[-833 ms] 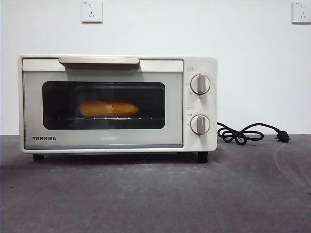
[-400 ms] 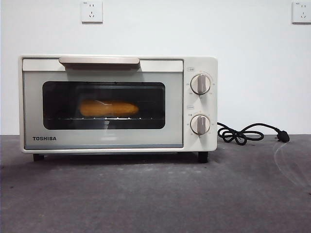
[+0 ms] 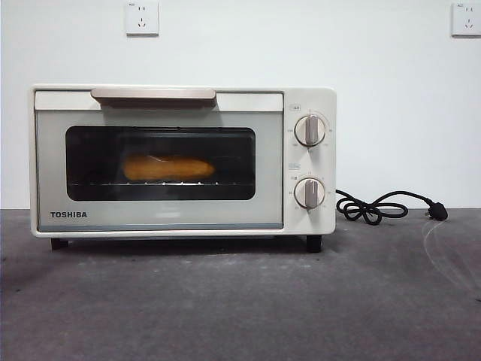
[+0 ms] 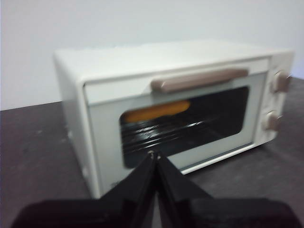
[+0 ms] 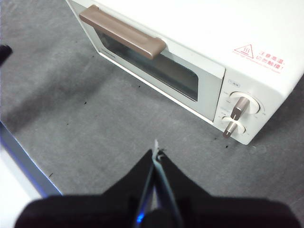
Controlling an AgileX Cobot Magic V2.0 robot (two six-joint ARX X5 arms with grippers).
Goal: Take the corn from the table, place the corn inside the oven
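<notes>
You have the corn (image 3: 168,167) lying on its side on the wire rack inside the oven (image 3: 183,160), visible through the dark glass of the shut door; in the front view it sits about at the window's middle, long axis running across the oven. From your left wrist camera the corn (image 4: 156,110) shows as an orange strip just behind the glass, near the upper part of the window, under the bar handle (image 4: 199,80). The oven stands on the table (image 3: 240,301) on its black feet, its two knobs (image 3: 310,130) one above the other on the right-hand panel. Behind and to the right of it, a black power cord (image 3: 372,207) lies coiled on the table with its plug free of the wall sockets (image 3: 141,17). Your left end effector (image 4: 154,154) hangs in front of the oven door with its two jaws pressed together and nothing between them. Your right end effector (image 5: 156,153) is above the table in front of the oven (image 5: 199,52), off toward the knob side, its jaws likewise closed tip to tip and gripping nothing. Neither end effector touches the oven or the corn, and neither arm shows in the front view.
</notes>
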